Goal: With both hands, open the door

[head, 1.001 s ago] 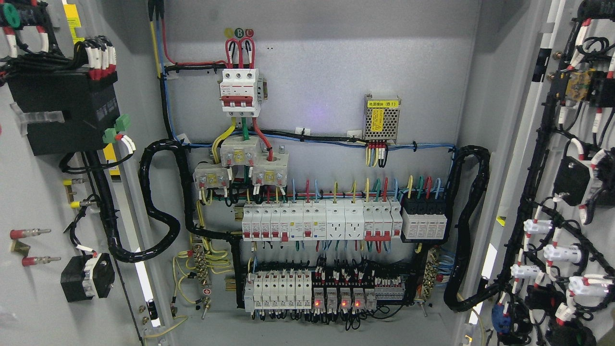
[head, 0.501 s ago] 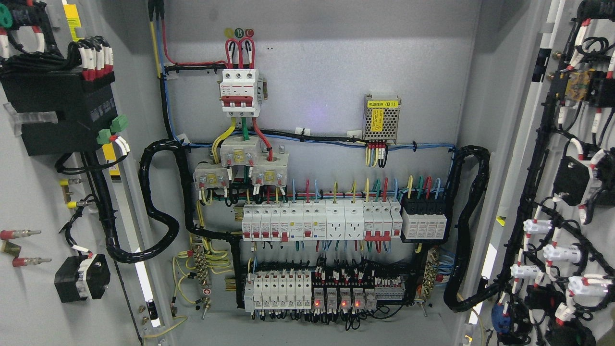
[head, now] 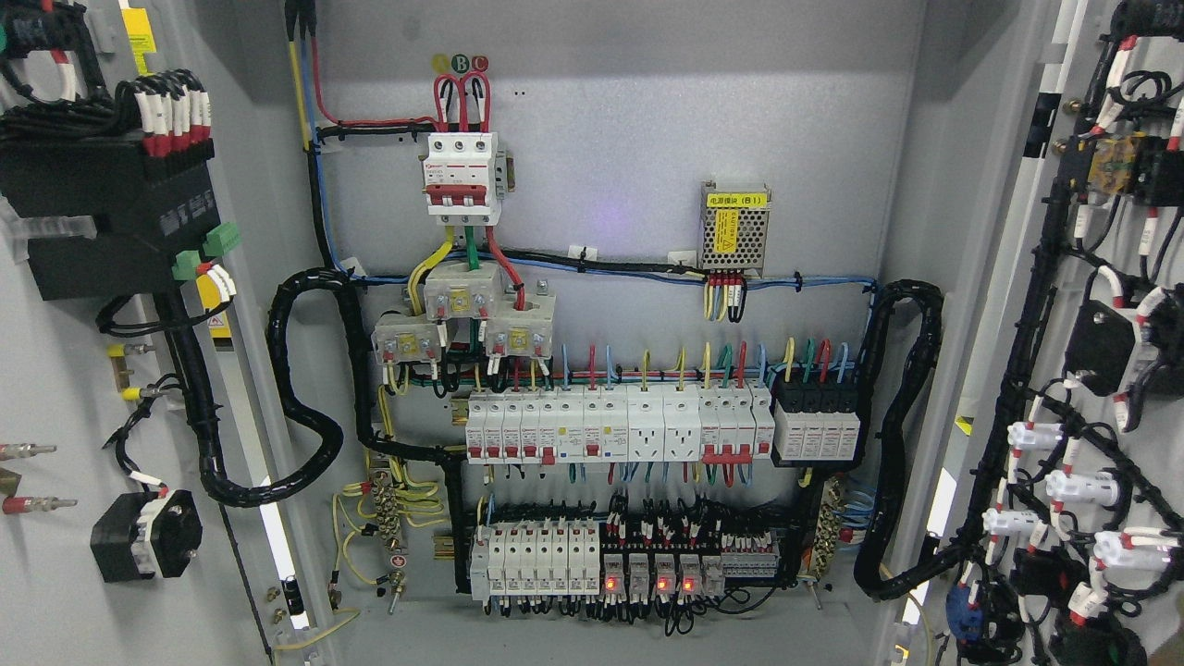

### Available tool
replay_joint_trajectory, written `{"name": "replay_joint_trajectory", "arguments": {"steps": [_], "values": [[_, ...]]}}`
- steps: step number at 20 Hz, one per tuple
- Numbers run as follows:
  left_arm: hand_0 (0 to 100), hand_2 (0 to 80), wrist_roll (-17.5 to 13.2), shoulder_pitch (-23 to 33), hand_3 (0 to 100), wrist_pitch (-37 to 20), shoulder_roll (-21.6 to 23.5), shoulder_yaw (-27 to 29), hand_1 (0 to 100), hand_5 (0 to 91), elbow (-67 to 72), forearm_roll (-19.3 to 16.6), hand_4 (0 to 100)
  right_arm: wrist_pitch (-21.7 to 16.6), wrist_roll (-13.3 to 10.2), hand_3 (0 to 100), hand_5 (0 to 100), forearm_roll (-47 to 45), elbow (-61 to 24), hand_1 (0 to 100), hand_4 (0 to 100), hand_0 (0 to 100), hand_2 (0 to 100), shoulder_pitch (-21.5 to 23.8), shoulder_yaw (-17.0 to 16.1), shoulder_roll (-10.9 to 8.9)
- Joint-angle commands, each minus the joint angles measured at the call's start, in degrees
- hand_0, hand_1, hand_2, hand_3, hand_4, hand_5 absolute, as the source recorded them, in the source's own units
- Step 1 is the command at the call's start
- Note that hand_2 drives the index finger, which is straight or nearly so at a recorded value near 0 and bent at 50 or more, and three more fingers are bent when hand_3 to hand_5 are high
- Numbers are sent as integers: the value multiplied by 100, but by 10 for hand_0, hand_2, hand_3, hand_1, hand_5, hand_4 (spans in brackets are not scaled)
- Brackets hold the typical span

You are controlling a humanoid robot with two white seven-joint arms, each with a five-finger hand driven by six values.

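The left door (head: 55,370) is swung open at the left edge, with black boxes and wires on its inside. In the middle, the grey back wall (head: 629,139) of the cabinet holds rows of white switches (head: 620,424) and small red lights (head: 647,585). The right door (head: 1091,370) is open too, full of wires. No robot hands show, so their fingers cannot be told.

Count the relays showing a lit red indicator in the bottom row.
3, all on the bottom rail: first lit indicator, second, third. Neither robot hand is in view.
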Motion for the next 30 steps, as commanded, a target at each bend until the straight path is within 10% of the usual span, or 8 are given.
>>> {"name": "replay_joint_trajectory", "arguments": {"steps": [1, 10, 15, 21, 30], "values": [[120, 0, -14, 79, 0, 0, 51, 230, 556, 0, -33, 30, 0, 3, 1, 0, 0, -1, 6, 500, 0, 0, 40, -89, 124, 24], [120, 0, -5, 123, 0, 0, 60, 759, 556, 0, -305, 13, 0, -15, 10, 0, 0, -45, 24, 500, 0, 0, 40, -54, 63, 33], [120, 0, -5, 123, 0, -18, 78, 768, 556, 0, -384, 22, 0, -6, 18, 0, 0, 26, 15, 500, 0, 0, 40, 262, -727, -55], [120, 0, -119, 737, 0, -132, 148, 768, 556, 0, -2278, 13, 0, -155, 71, 0, 0, 43, -494, 500, 0, 0, 40, 1271, -1633, -932], [120, 0, -1253, 1423, 0, -141, 403, 768, 556, 0, -5707, -5, 0, -2333, 27, 0, 0, 1660, -802, 500, 0, 0, 40, 3134, -2415, -1636]]}}
